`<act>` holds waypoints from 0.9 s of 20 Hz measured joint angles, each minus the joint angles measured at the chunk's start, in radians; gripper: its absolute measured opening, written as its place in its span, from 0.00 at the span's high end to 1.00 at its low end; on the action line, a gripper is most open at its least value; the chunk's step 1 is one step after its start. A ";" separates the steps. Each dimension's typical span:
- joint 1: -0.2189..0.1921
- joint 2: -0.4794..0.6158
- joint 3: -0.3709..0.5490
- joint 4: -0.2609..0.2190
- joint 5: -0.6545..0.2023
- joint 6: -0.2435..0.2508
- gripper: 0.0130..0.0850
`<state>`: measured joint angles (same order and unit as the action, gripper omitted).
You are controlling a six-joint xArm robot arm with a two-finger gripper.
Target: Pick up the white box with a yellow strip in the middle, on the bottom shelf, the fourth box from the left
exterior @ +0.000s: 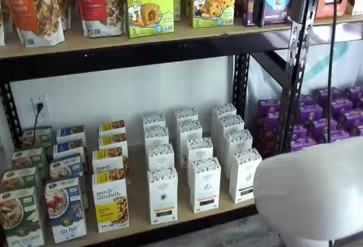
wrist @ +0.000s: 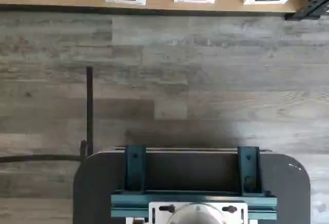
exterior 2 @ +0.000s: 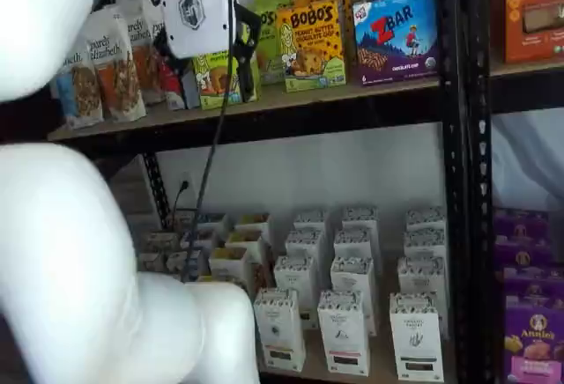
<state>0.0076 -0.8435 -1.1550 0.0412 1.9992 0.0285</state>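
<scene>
Presently you are only at the approach: the gripper (exterior 2: 247, 58), jaws open, hangs by the upper shelf (exterior 2: 352, 93), so lower it toward six o'clock to the white box (exterior 2: 280, 327) at the front of the bottom shelf (exterior: 136, 201).

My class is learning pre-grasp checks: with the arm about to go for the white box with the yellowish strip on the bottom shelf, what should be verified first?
1. White box at the front of its row on the bottom shelf: ok.
2. Box upright, front face clear: ok.
3. Gaps to the granola box and the neighbouring white carton: ok.
4. Gripper at box height: not ok, it hangs by the upper shelf.
5. Fingers open: ok.
</scene>
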 joint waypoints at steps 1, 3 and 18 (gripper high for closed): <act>-0.002 0.016 -0.014 0.003 0.027 0.000 0.00; -0.014 0.044 -0.037 0.016 0.071 -0.005 0.00; 0.046 0.013 0.046 -0.034 -0.052 0.031 0.00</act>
<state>0.0532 -0.8305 -1.1085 0.0073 1.9470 0.0596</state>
